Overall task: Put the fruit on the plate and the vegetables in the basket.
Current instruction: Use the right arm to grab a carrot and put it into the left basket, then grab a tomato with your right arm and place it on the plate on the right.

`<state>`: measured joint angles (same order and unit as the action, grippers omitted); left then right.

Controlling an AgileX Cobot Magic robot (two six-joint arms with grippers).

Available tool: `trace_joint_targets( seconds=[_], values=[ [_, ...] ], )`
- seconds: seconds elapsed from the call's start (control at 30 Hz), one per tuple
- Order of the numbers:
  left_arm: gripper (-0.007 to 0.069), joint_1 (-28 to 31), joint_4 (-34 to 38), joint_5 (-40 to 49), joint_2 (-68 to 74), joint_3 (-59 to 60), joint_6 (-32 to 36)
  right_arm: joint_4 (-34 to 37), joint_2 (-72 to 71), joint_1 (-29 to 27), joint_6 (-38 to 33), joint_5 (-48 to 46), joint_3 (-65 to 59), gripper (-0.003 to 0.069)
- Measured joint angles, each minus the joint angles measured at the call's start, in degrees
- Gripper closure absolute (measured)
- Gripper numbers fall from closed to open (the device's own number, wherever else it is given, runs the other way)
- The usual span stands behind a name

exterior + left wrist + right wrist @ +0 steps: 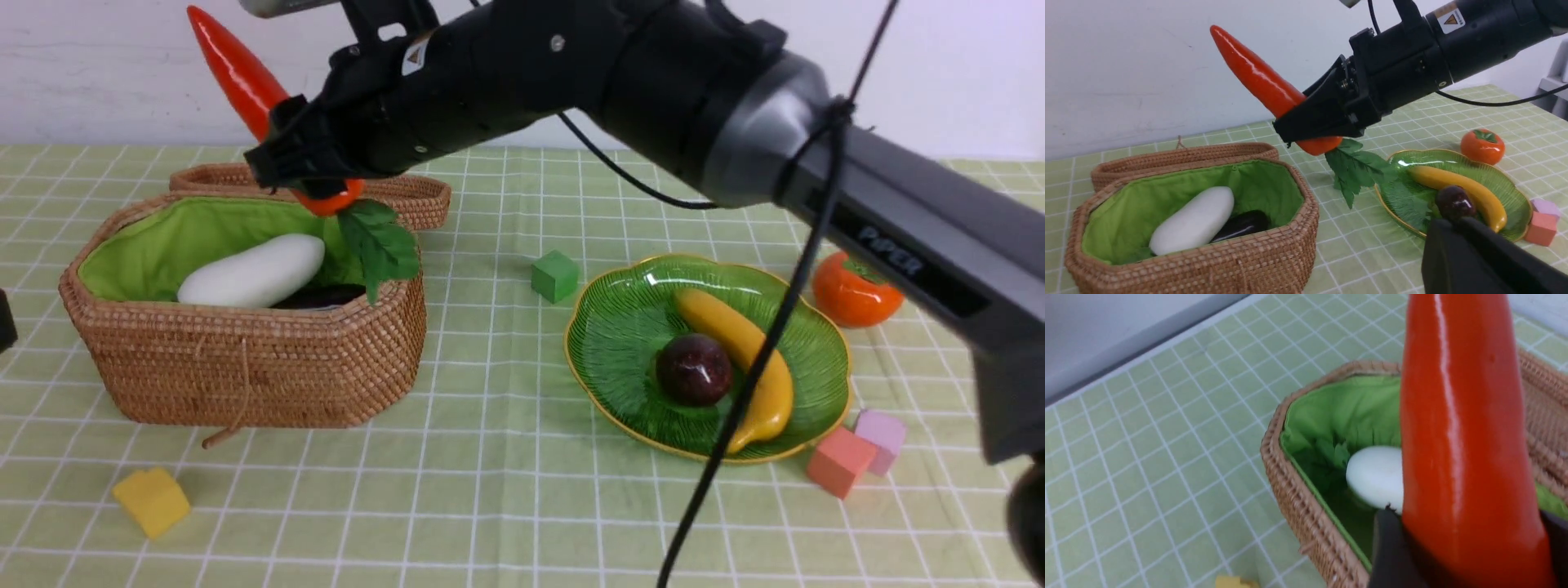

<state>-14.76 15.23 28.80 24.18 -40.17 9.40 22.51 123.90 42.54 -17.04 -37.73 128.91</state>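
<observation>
Two vegetables, radish (251,271) and eggplant (1241,224), lie in the basket (245,376), so the right hand (298,171) grips the carrot (237,73) above it for dropping, while the left hand (1453,228) rests closed and empty.

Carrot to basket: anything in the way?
Nothing visible between carrot and basket. The lid lies folded back; radish and eggplant inside leave some lining bare.
</observation>
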Motion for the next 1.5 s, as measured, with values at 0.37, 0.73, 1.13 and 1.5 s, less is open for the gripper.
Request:
trace_joint_targets(
  seconds=[0.37, 0.73, 1.13, 1.5],
  values=[
    [0.0625, 0.0, -7.6, 0.4, 0.0, 0.0, -9.4, 4.1, 9.2, 0.0, -10.6, 7.6, 4.9, 0.0275],
    [0.062, 0.0, -7.6, 0.5, 0.0, 0.0, -9.4, 2.5, 12.1, 0.0, -12.4, 10.5, 4.9, 0.0119],
    [0.062, 0.0, -6.7, 1.7, 0.0, 0.0, -9.4, -5.4, 3.5, 0.0, -7.6, -12.5, 4.9, 0.0164],
    [0.062, 0.0, 6.1, 6.2, 0.0, 0.0, 0.2, -27.7, -7.5, -0.6, 8.6, -34.1, 4.8, 0.067]
  ],
)
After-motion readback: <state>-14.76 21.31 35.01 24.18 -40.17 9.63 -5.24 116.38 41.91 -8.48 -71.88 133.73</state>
